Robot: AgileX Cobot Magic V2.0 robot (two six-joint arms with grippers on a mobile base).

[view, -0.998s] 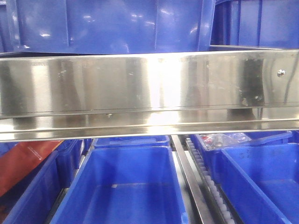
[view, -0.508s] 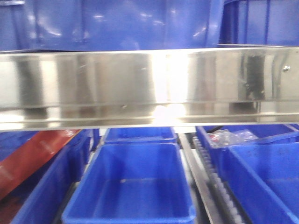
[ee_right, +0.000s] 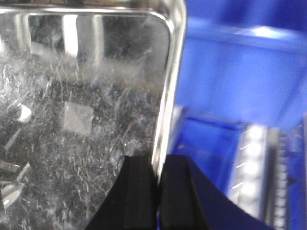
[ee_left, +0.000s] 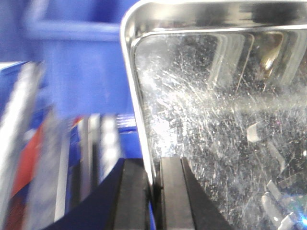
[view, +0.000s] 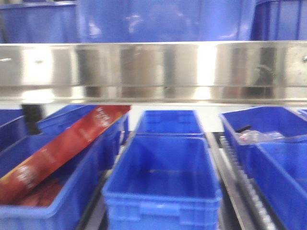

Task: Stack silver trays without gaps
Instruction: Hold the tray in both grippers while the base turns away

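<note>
**Left gripper** point(ee_left: 153, 194): my two black fingers point(ee_left: 132, 196) are set narrow and clamped on the left rim of the silver tray point(ee_left: 216, 110). One finger sits outside the rim and one inside.

**Right gripper** point(ee_right: 157, 194): the setting is equally narrow, with the fingers pinching the right rim of the silver tray point(ee_right: 81, 124).

The two wrist views appear to show opposite edges of one tray, though neither shows the whole of it. The tray floor is shiny and heavily scratched. The corners are rounded and the rim is thin and raised.

**Beyond the rims:**
- Past the left rim stands a blurred blue bin point(ee_left: 81, 72).
- Past the right rim are a second blue bin point(ee_right: 230, 86) and a roller track point(ee_right: 249, 167).

**Front view:**
- The centre bin point(view: 163, 211) is nearest, with another bin directly behind it.
- The left bin point(view: 38, 213) holds a long red plastic bag, tilted from lower left to upper right.
- A roller track point(view: 240, 187) runs between the centre bin and the bins on the right.
- The right rear bin point(view: 268, 119) holds a clear plastic packet point(view: 259, 136).
- Above and behind, the steel rail point(view: 153, 72) spans the full width.
- The upper bins point(view: 163, 19) stand over the rail.
</note>
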